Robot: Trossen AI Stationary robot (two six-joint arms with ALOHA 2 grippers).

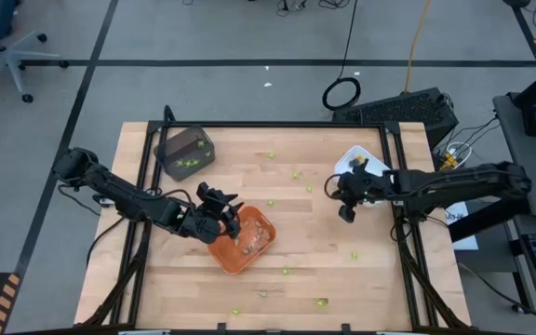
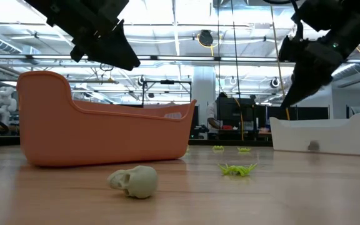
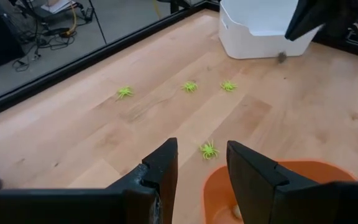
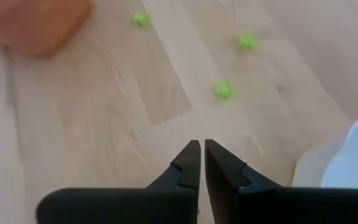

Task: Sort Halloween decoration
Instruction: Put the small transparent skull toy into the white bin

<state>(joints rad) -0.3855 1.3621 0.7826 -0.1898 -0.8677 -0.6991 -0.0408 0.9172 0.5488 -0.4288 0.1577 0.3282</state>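
High view first: my left pincer (image 1: 223, 221) hangs over the far edge of the orange tray (image 1: 246, 244) in the middle of the desk (image 1: 296, 279), and my right pincer (image 1: 346, 197) sits just beside the white tray (image 1: 361, 154) on the far right side. A dark grey tray (image 1: 186, 152) waits at the far left corner with some green bits inside. Lime-green spiders (image 1: 272, 202) are scattered all over the wood, well apart from each other.

Low view: a tan-grey skull (image 2: 135, 181) lies on the desk in front of the orange tray, with a green spider (image 2: 237, 169) near it. Both my pincers hang above the desk, not touching it.

Left wrist view: my left fingers (image 3: 160, 168) stand apart with nothing between them, right above the tray rim; one spider (image 3: 209, 150) lies just beyond it.

Right wrist view: my right fingers (image 4: 188, 163) are pressed together, and I can't see anything pinched in there. Three spiders (image 4: 222, 91) lie ahead on the bare wood.

Worry from here, I reckon: these pieces are tiny, so a closed right pincer may have grabbed nothing, and my left could knock the tray rim if it drops for that nearby spider.
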